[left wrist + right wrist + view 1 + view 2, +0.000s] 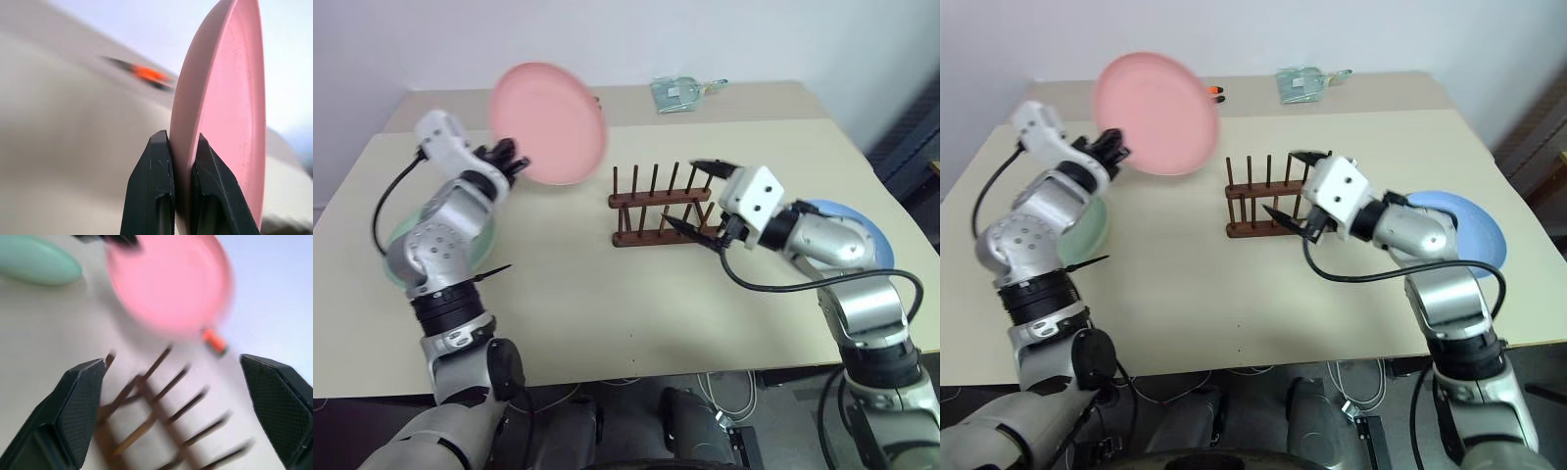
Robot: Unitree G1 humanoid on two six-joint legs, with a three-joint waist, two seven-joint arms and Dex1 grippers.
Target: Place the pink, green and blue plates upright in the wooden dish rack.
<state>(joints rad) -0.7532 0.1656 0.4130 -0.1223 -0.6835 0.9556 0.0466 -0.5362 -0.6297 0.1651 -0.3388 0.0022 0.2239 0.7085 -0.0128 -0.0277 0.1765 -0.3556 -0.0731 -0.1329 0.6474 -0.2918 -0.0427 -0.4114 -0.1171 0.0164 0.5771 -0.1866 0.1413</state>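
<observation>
Left gripper (514, 162) is clamped on the rim of the pink plate (551, 122), its two black fingers (155, 186) pinched together on either side of the edge. The plate is lifted clear of the table (568, 313), up on edge and tilted, over the far left part of the tabletop, left of the wooden dish rack (656, 208) and apart from it.

The rack stands near the middle of the table, all its pegs bare, no plate in it.

Right gripper (690, 196) sits just at the rack's right end, jaws spread wide with nothing between them; one finger is on the far side, the other on the near side. Whether a fingertip touches the rack I cannot tell.

Green plate (1087, 227) lies flat on the table at the left, mostly hidden under the left arm. Blue plate (1474, 227) lies flat at the right, partly covered by the right arm.

At the far edge: a small orange thing (1214, 92) behind the pink plate, and a translucent teal dustpan further right.
</observation>
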